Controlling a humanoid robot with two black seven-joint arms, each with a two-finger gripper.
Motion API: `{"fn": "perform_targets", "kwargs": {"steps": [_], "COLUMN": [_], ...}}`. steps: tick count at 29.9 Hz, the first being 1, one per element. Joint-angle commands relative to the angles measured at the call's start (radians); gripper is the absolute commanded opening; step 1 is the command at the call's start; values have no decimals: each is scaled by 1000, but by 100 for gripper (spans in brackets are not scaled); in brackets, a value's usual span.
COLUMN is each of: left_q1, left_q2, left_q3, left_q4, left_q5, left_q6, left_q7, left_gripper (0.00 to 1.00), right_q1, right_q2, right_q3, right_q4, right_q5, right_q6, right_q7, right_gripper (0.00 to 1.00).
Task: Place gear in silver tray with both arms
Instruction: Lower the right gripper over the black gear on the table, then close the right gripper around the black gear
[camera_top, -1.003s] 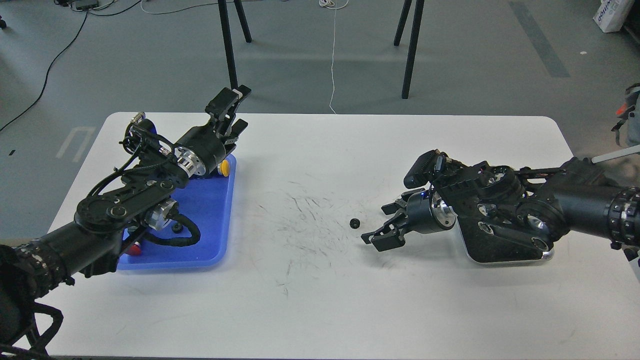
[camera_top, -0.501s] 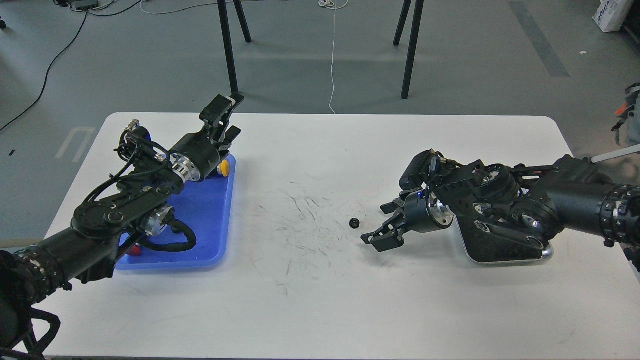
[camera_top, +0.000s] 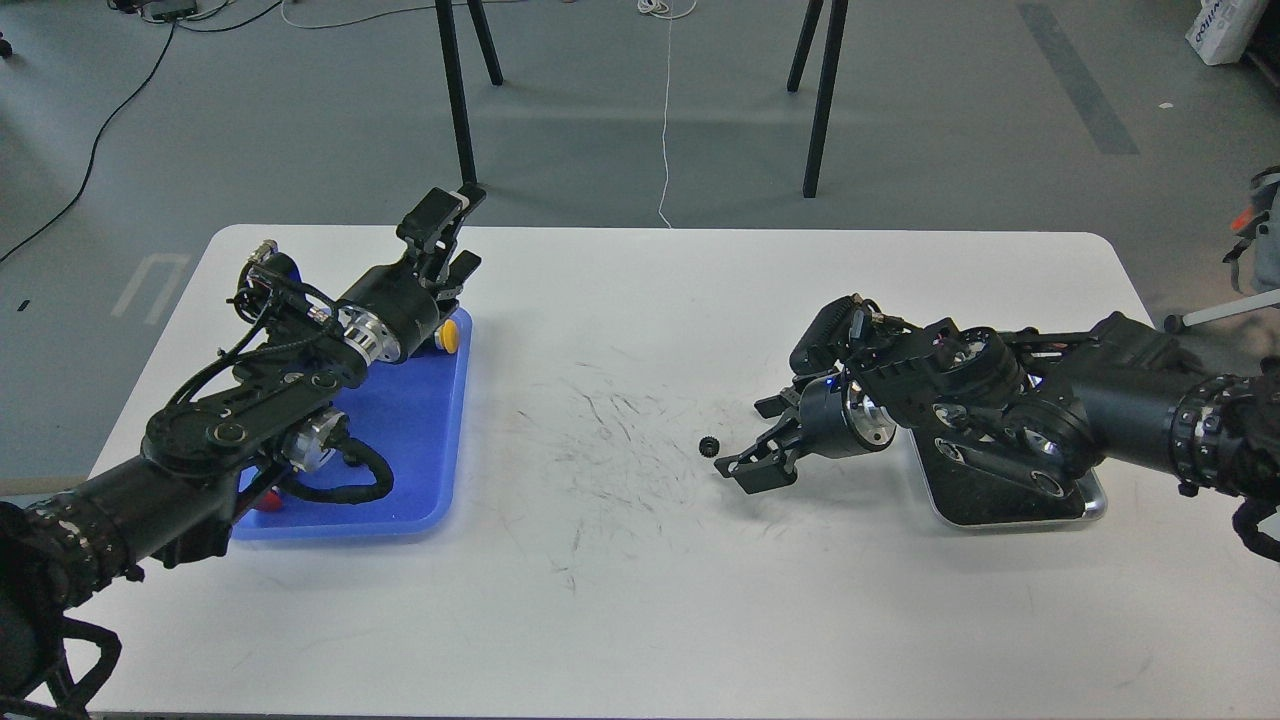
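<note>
A small black gear (camera_top: 708, 446) lies on the white table near the middle. My right gripper (camera_top: 752, 442) is open and empty, just right of the gear, fingers pointing left toward it, not touching. The silver tray (camera_top: 1090, 506) sits at the right, mostly hidden under my right arm; its shiny rim and dark bottom show. My left gripper (camera_top: 447, 232) is open and empty, raised over the far corner of the blue tray (camera_top: 420, 420).
The blue plastic tray holds a yellow part (camera_top: 450, 335), a red part (camera_top: 264, 500) and a small black piece, partly hidden by my left arm. Black stand legs (camera_top: 458, 95) rise from the floor behind the table.
My right gripper has moved left and slightly down, closing the gap to the gear. My left gripper drew back a little to the left. The gear has not moved.
</note>
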Motion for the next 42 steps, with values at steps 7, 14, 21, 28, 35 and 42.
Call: {"fn": "perform_targets", "kwargs": {"steps": [7,14,21,28,35,42], "left_q1": [0,0,0,0,0,1], "left_q2": [0,1,1,1,9,12], "left_q3": [0,0,0,0,0,0], "left_q4": [-4,-7,-5,-7,-7,-7], "left_q5": [0,2,2,2,2,3], "left_q6": [-1,-1,-3,-3,-3,-4], "left_q7": [0,0,0,0,0,0], "left_gripper": [100,100,100,100,100,100], "right_q1": [-6,-7,-15,-38,-41,-29], "right_q2": [25,25,42,48,76,78], "right_q3": [1,1,13,16,2,-16], "right_q4": [2,2,-58,-59,-64,-64], "right_q5": [7,7,7,7,7,7], "right_q6": [0,0,-42,-144,-140,-62], "right_q7": [0,0,0,0,0,0], "right_gripper": [97,89,92,92,90,87]}}
